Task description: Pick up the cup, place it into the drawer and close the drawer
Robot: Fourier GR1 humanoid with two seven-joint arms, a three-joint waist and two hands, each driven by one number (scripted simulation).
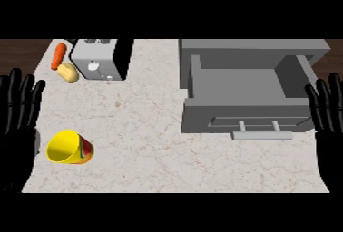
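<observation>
A yellow cup [67, 147] with red and green on its side stands upright on the counter at the lower left, its mouth facing up. The grey drawer [248, 118] stands pulled open at the right, its inside bare, with a bar handle [262, 135] on its front. My left hand [17, 122] rests open at the left edge, fingers up, just left of the cup and apart from it. At the right edge my right hand [328, 124] rests open, fingers up, beside the drawer's front corner.
A toaster [99, 59] stands at the back left. A carrot [59, 55] and a potato [67, 73] lie just left of it. The marble counter [140, 131] stretches between the cup and the drawer.
</observation>
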